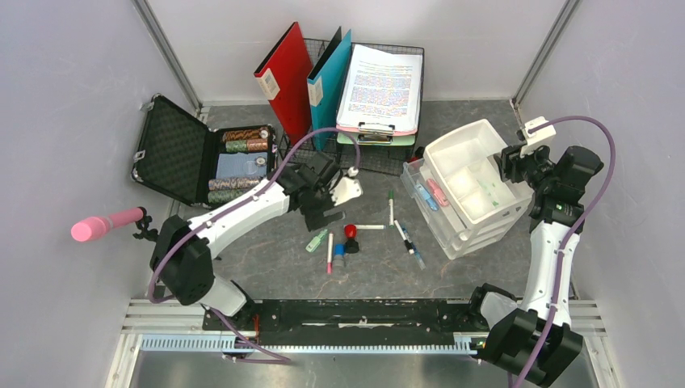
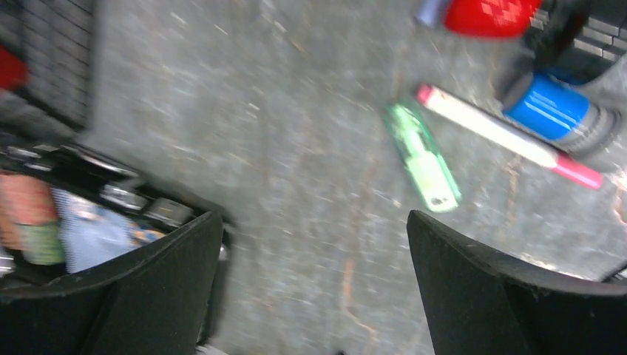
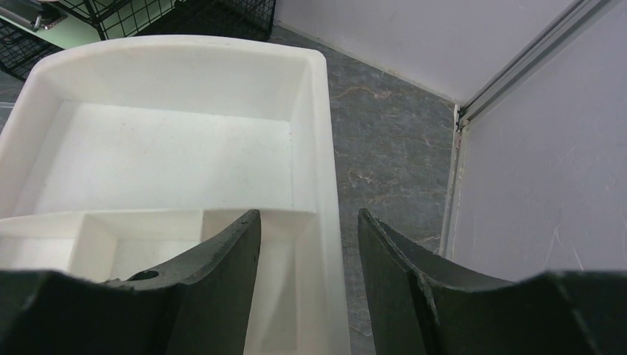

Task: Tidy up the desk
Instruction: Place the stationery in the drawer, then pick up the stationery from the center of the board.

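Two arms work over the desk [image 1: 452, 275], as I see from above: left gripper [image 1: 323, 212] hangs beside scattered pens [image 1: 329, 255], right gripper [image 1: 509, 164] at the tray [image 1: 456, 136] corner. Left wrist: jaws wide, holding nothing, desk beneath. Right wrist: jaws straddle the tray's wall; I cannot tell whether they clamp it.

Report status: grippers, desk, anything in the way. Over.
Left gripper open, empty, over desk. Right gripper open, astride white tray side wall. Pens loose mid-desk, beside left gripper.
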